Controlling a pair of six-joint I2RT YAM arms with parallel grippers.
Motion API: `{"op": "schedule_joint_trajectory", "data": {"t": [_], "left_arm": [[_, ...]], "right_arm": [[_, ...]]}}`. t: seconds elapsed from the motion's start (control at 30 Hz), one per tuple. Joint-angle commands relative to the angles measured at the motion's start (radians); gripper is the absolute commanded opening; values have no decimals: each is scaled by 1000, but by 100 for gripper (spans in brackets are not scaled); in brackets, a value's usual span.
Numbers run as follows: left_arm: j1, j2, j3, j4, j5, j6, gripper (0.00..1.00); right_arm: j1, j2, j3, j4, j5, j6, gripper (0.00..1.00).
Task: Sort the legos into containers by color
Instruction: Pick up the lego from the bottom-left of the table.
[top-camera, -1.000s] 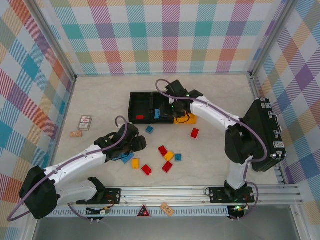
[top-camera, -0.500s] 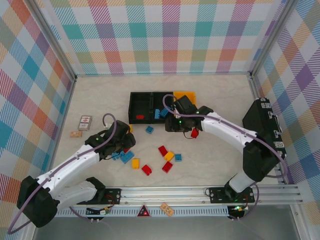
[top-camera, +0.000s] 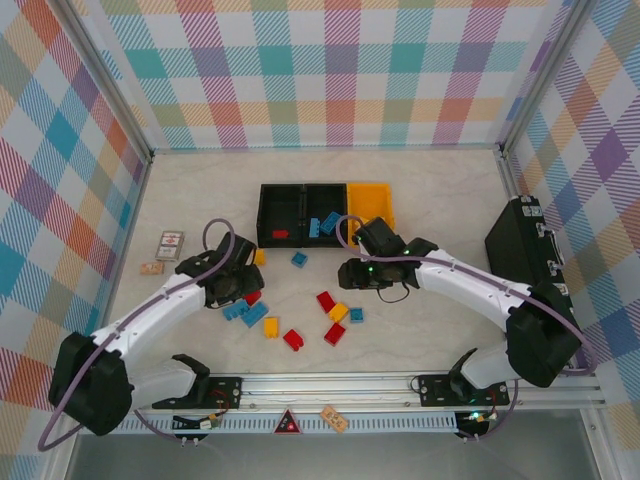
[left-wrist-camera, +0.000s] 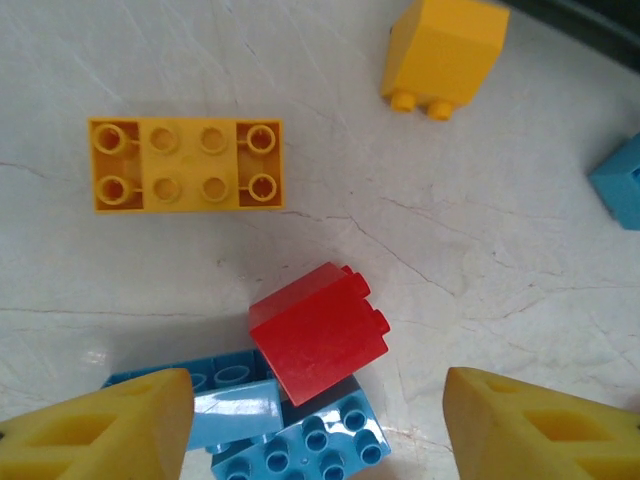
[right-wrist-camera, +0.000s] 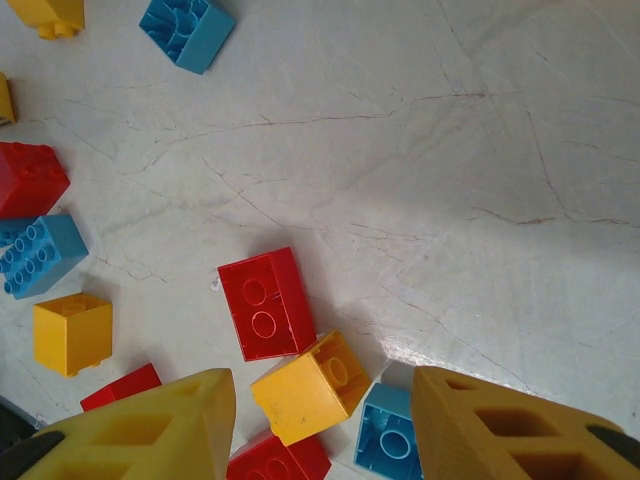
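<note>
1. Right gripper has swung from the bins down to the loose pile; it and the left gripper hover, jaws spread, empty.
2. Containers hold few bricks: one red, some blue.
3. About a dozen legos lie unsorted on the table.

Blue lego partly off-frame

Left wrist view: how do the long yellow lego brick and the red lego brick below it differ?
The long yellow lego brick is a two-by-four lying flat and alone; the red lego brick is shorter and blockier, tilted atop blue bricks. Both are loose, ungripped plastic.
</note>
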Motion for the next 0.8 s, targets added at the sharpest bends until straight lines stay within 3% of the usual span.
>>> {"op": "schedule_joint_trajectory", "data": {"t": [0.0, 0.17, 0.43, 0.77], "left_arm": [[14, 61, 24, 36, 38, 27, 70], [16, 151, 19, 88, 47, 25, 73], [15, 252, 13, 134, 40, 23, 70], [15, 290, 35, 142, 43, 37, 45]], "right_arm": [[6, -20, -14, 19, -19, 21, 50], [6, -24, -20, 26, -21, 31, 50], [6, -23, -28, 30, -22, 38, 50], [6, -25, -45, 41, -21, 52, 50]]}}
